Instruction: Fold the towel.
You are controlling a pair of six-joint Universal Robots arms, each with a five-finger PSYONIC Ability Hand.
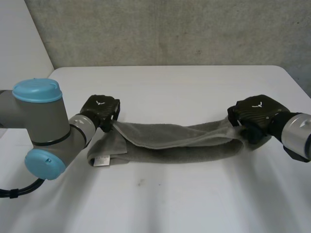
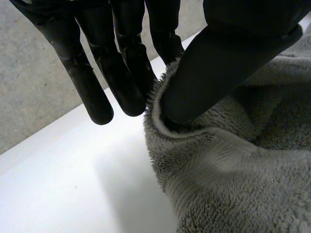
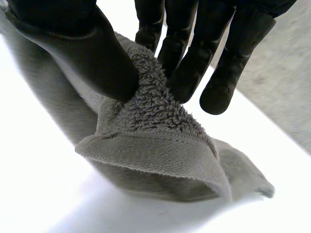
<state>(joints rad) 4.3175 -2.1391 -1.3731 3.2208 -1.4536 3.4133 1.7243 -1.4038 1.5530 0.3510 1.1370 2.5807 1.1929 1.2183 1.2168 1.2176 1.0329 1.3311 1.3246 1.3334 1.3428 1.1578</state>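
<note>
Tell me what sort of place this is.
Likely a robotics test bench: a white table, a rough grey wall, and the left hand and right hand each pinching a grey towel.

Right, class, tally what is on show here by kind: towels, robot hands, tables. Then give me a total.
towel: 1
hands: 2, the left hand and the right hand, each pinching one end of the towel
table: 1
Total: 4

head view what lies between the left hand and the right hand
In the head view the grey towel spans the whole stretch, its ends pinched by the left hand and the right hand.
</note>
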